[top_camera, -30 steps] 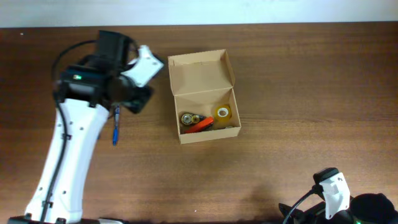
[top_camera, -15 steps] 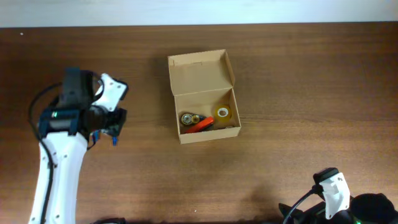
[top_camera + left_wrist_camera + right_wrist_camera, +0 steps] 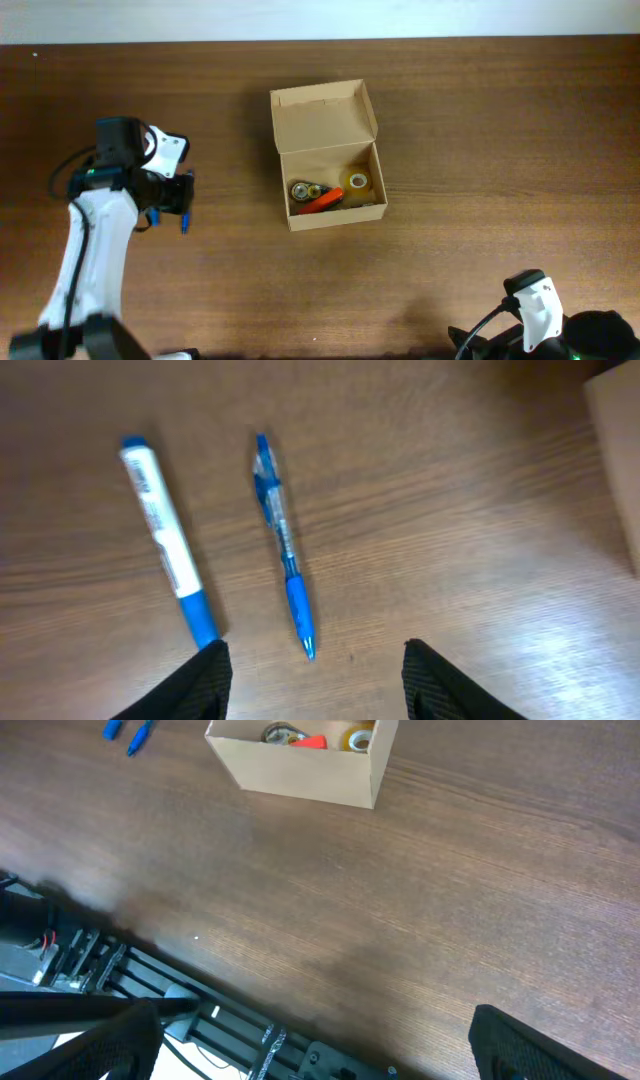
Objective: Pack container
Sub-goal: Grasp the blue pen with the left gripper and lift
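Left gripper [image 3: 314,652] gapes; tan cardboard container [image 3: 322,122] stands open.

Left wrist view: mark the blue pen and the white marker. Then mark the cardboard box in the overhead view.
blue pen [image 3: 286,555], left wrist view, on its clear barrel.
white marker [image 3: 163,530], left wrist view, on its white barrel.
cardboard box [image 3: 322,120], overhead view, on its open lid flap.

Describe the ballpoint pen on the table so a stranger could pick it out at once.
Start at the open cardboard box and look left to two blue writing tools by the left pincer. The pen is the thinner one nearer the box, with a clear barrel, unlike the white-bodied marker beside it.
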